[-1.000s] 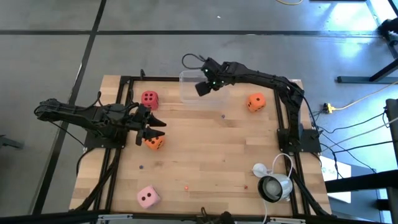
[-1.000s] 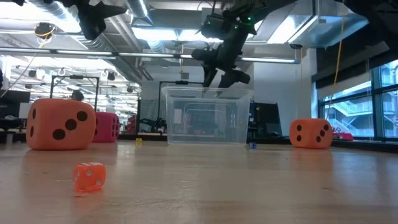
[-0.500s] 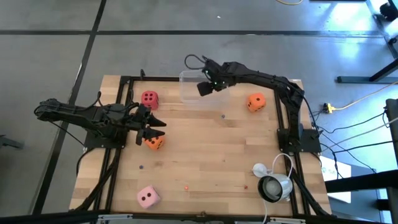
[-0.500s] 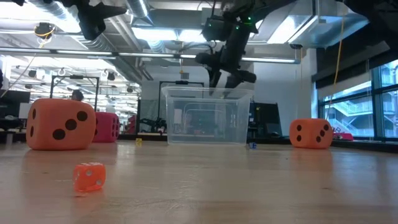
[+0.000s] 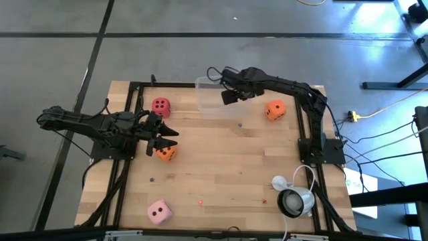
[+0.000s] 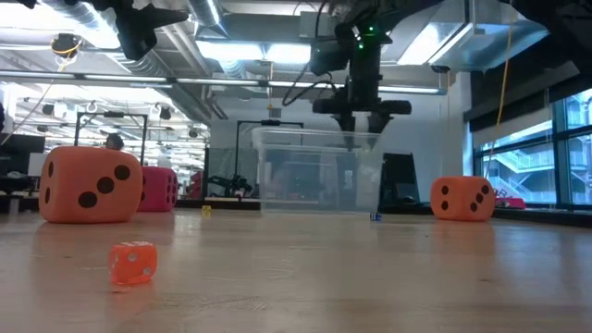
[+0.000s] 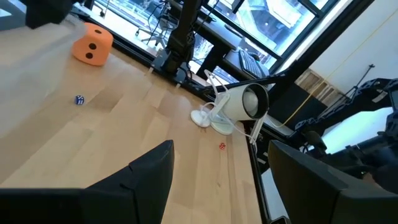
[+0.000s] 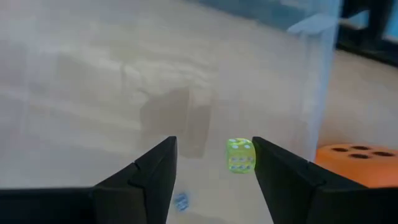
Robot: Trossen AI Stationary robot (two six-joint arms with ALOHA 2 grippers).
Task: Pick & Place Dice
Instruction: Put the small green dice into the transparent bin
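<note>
- Table [image 5: 221,167]: pale wooden planks inside a dark frame; the high view shows all of it.
- Right gripper [image 5: 232,96]: hangs over the right part of a clear bin [image 5: 212,100] at the table's far edge. In the low view the gripper [image 6: 363,118] sits just above the bin's rim [image 6: 319,139], pointing down. In the right wrist view its 2 fingers [image 8: 152,174] stand apart with a small yellow-green die at the right finger's tip.
- Bin contents: the right wrist view shows a tiny blue die [image 8: 181,200]; whether it lies inside the bin or beyond it cannot be told.
- Left gripper [image 5: 167,137]: high over the table's left side, above an orange die [image 5: 166,153] and not touching it. Its 2 fingers [image 7: 143,180] are spread wide (open, holding nothing).
- Red die [image 5: 160,106]: near the far left corner, left of the bin, apart from both grippers.
- 2nd orange die [image 5: 275,110]: right of the bin, close to the right arm.
- Pink die [image 5: 158,212]: near the front edge, left of centre, well apart from the others.
- Low view: the near orange die [image 6: 90,184] is large on the left, with the red die [image 6: 158,188] behind it; a small orange-red die [image 6: 133,262] lies in the foreground.
- White lamp-like device [image 5: 292,197]: lies at the right front of the table.
</note>
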